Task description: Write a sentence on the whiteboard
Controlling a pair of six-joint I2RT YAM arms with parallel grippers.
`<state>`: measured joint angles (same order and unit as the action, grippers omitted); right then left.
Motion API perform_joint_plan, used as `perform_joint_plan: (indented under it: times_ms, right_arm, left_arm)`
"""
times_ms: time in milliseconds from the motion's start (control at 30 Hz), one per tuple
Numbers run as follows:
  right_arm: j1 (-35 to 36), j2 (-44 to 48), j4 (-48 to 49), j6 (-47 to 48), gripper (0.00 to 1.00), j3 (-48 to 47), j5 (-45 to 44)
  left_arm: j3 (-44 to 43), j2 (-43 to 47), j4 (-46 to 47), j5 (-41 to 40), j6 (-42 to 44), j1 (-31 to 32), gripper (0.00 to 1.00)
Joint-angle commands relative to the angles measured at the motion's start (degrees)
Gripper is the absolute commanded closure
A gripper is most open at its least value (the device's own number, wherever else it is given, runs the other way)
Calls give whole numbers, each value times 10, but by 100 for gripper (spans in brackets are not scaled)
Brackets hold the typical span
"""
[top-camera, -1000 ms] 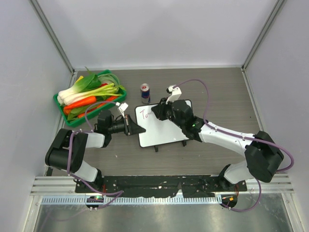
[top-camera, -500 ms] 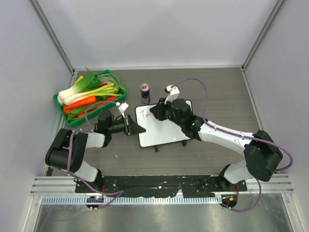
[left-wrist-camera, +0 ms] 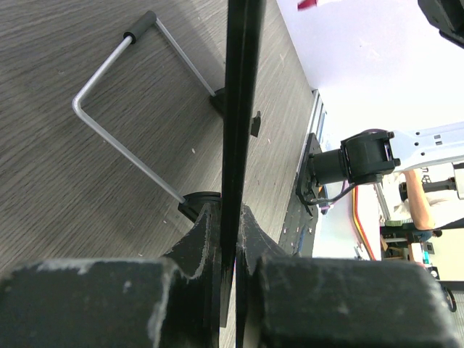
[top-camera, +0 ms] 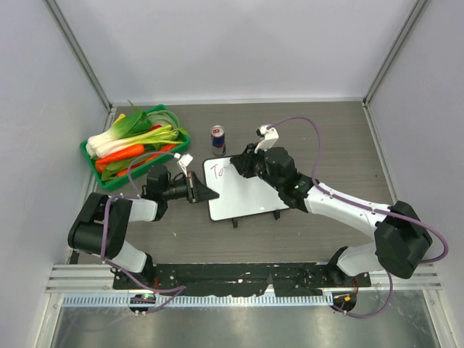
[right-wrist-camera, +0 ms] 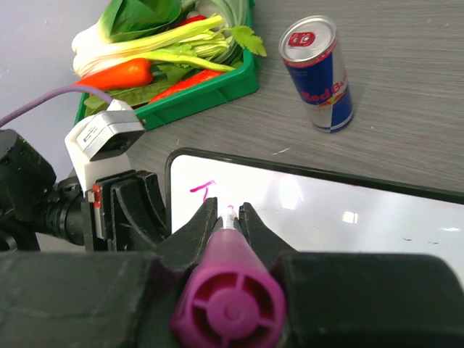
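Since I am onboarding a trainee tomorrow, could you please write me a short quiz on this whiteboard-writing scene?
1. What does the right gripper hold? A) an orange carrot B) a thick pink plastic marker C) nothing
2. True or false: the left gripper is shut on the edge of the small white rectangular whiteboard.
3. Which object stands upright on the wooden table just beyond the board?
Key: 1 B; 2 true; 3 the blue-and-silver metal drink can.
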<state>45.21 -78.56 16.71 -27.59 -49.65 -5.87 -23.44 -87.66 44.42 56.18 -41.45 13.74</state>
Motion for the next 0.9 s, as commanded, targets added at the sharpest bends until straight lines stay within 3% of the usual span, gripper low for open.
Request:
perform_joint_plan:
  times_ms: [0, 867]
  right_arm:
    - [-9, 11, 32, -5, 99, 2, -28]
    - [-14, -33, 36, -4, 99, 1, -3]
  left_arm:
    - [-4, -15, -28, -34, 18, -2, 100]
    - [-6, -17, -27, -33, 17, -2, 100]
